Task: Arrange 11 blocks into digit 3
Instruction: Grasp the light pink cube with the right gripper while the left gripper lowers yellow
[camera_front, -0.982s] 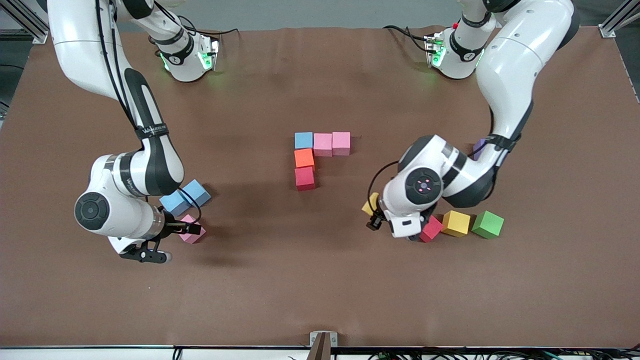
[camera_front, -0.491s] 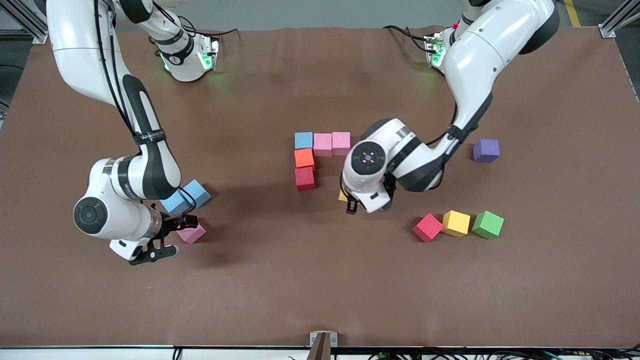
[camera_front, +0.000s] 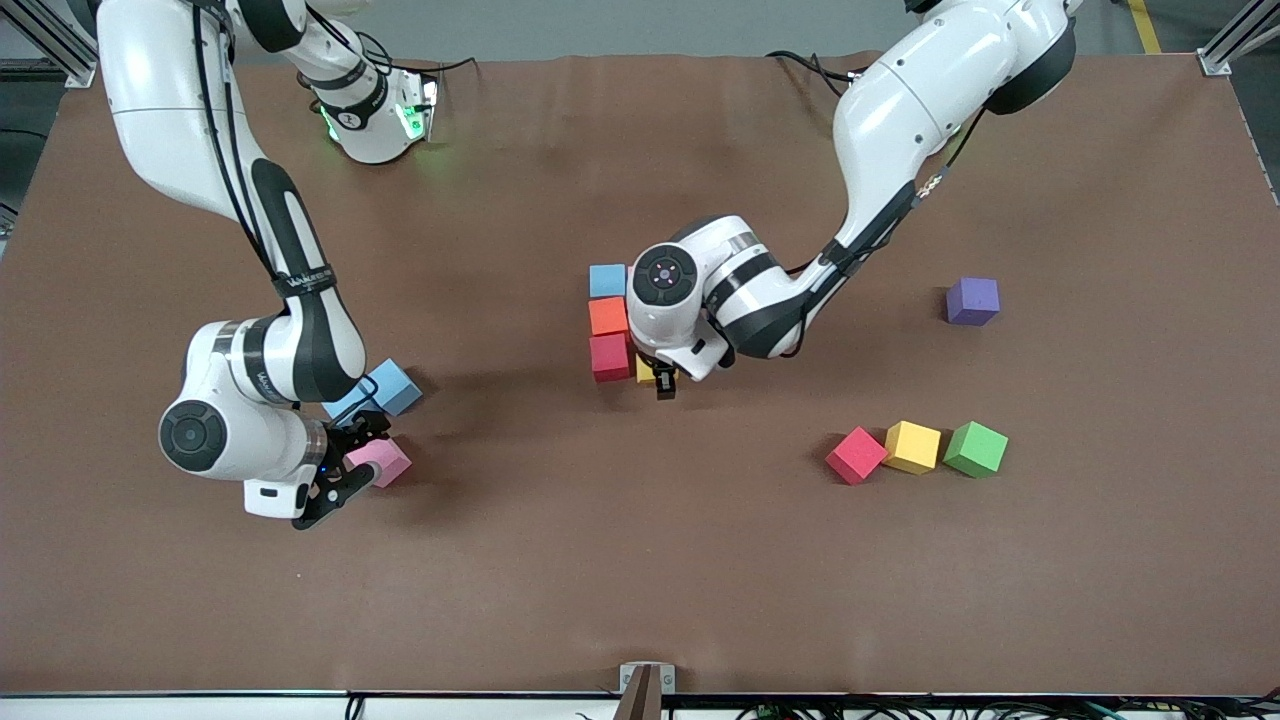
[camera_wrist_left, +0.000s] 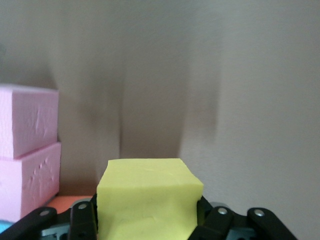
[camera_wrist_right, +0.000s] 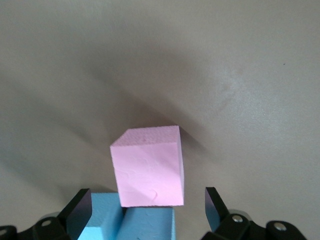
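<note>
We count five cubes placed; our left tool (camera_front: 655, 383) pinches the yellow cube (camera_wrist_left: 147, 200) beside them, our right tool (camera_front: 345, 478) spread around a pink cube (camera_wrist_right: 149, 172).

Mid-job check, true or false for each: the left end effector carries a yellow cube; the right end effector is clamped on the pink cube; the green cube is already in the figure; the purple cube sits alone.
1. The left end effector carries a yellow cube. True.
2. The right end effector is clamped on the pink cube. False: its jaws stand open at the cube.
3. The green cube is in the figure. False: it sits in a loose row beside a second yellow cube.
4. The purple cube sits alone. True.
</note>
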